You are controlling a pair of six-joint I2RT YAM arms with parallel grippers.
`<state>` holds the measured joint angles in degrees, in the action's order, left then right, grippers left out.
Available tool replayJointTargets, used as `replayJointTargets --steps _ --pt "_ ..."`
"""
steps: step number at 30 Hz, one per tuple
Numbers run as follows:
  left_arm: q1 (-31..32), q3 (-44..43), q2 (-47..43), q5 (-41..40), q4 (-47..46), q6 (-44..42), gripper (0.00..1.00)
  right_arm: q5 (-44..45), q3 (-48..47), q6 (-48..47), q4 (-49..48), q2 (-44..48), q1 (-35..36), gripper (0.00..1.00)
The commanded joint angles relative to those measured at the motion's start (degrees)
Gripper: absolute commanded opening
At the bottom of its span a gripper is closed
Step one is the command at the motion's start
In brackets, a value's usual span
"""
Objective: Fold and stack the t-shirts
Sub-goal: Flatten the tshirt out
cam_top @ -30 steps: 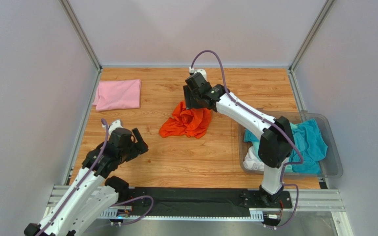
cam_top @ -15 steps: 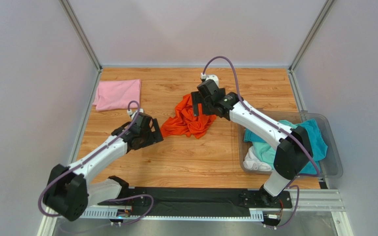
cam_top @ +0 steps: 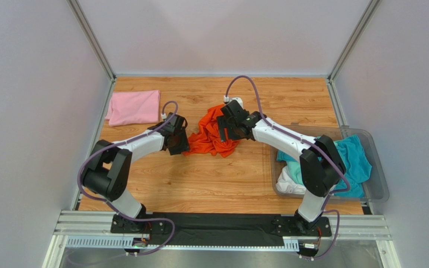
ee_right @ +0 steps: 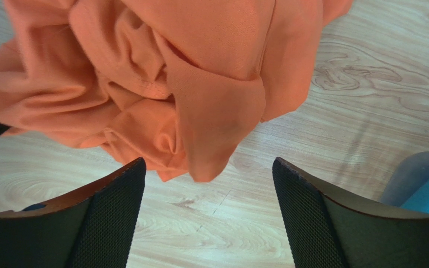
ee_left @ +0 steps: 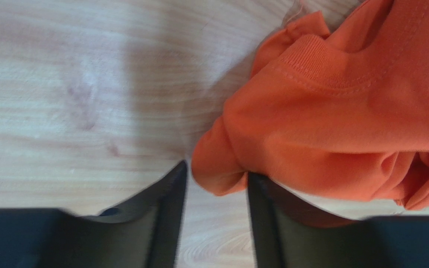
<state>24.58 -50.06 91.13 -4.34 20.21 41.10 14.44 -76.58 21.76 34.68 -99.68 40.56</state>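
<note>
Jaws of the left gripper [ee_left: 217, 170] stand partly apart, astride a small fold at the edge of the orange t-shirt [cam_top: 211, 137]. The cloth touches one finger, a sliver of wood shows beside the other, and nothing is clenched. Jaws of the right gripper [ee_right: 208, 162] are spread wide and released, and a hanging flap of the same shirt dips between them without touching either finger. The orange shirt lies crumpled in a heap near the middle of the wooden worktop [cam_top: 217, 178], with the left gripper at its left edge and the right gripper over its right side. A pink t-shirt [cam_top: 134, 107] lies folded flat at the far left corner, well apart from the heap. At the right stands a clear plastic bin [cam_top: 368, 132] holding a teal t-shirt [cam_top: 356, 162], a mint one [cam_top: 295, 169] and a white one [cam_top: 285, 184], all bunched together.
</note>
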Motion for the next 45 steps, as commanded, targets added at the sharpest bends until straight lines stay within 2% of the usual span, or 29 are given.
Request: replayJointTargets --steps 1,3,5,6,7,9,10,12,13,15,16,20,23,24,27,31,39,45 --pt "-0.5 -3.1 2.5 2.4 -3.2 -1.7 0.46 1.6 -2.1 -0.1 -2.2 -2.5 -0.5 0.81" --pt "-0.6 -4.0 3.8 2.2 -4.3 -2.7 0.40 1.8 -2.2 0.4 -2.4 -3.3 -0.6 0.79" --pt "-1.3 -5.6 5.6 2.0 -3.7 -3.1 0.21 2.4 -2.2 0.4 -3.1 -3.9 -0.7 0.66" --pt "-1.6 -6.1 6.1 2.0 -3.1 -3.2 0.07 3.5 -2.1 0.2 -3.6 -4.0 -0.7 0.60" --pt "-1.9 -6.5 6.3 2.1 -2.7 -3.2 0.00 4.1 -2.1 0.0 -4.8 -4.2 -0.7 0.45" --pt "-2.6 -6.5 5.5 2.1 -2.3 -3.7 0.00 5.7 -2.5 -0.2 -5.1 -4.3 -1.1 0.31" --pt "-2.7 -6.5 3.4 1.8 -1.8 -3.7 0.00 6.4 -2.8 -0.2 -4.6 -4.0 -1.2 0.19" --pt "-2.8 -5.6 0.2 0.1 -0.7 -4.4 0.00 7.0 -3.2 -0.5 -3.7 -2.1 -1.1 0.13" --pt "-2.8 -4.6 -4.1 -1.1 0.3 -4.5 0.00 7.0 -2.6 -0.7 -3.2 0.4 -1.1 0.06" --pt "-2.8 -3.6 -8.9 -2.5 1.2 -4.8 0.00 7.1 -1.7 -0.7 -3.0 3.9 -1.0 0.03" --pt "-2.8 -3.1 -14.3 -3.1 1.9 -4.7 0.00 7.2 -1.0 -0.8 -2.9 5.8 -1.1 0.01" --pt "-2.8 -3.5 -27.7 -6.7 7.6 -4.2 0.00 5.6 2.3 -1.6 -2.1 17.0 -0.9 0.01" --pt "-2.8 -5.2 -38.4 -6.5 12.2 -4.0 0.00 1.8 2.4 -2.6 0.7 25.5 -0.9 0.01" --pt "-2.8 -5.8 -40.8 -5.9 13.0 -3.8 0.00 -0.8 2.2 -2.9 1.3 30.0 -0.9 0.01" --pt "-2.7 -9.3 -52.2 -5.1 16.2 -3.5 0.00 -7.5 0.2 -4.4 3.2 36.1 -0.9 0.01" --pt "-2.8 -15.5 -60.3 -1.8 19.0 -2.6 0.00 -17.6 -4.4 -3.8 5.7 45.3 -0.8 0.00" --pt "-2.8 -34.6 -66.3 6.9 24.1 -3.8 0.00 -35.2 -16.4 -0.4 7.9 52.0 -0.7 0.00" --pt "-2.8 -43.3 -65.8 13.3 25.2 -3.7 0.00 -41.8 -24.1 1.2 7.8 51.2 -0.7 0.00"
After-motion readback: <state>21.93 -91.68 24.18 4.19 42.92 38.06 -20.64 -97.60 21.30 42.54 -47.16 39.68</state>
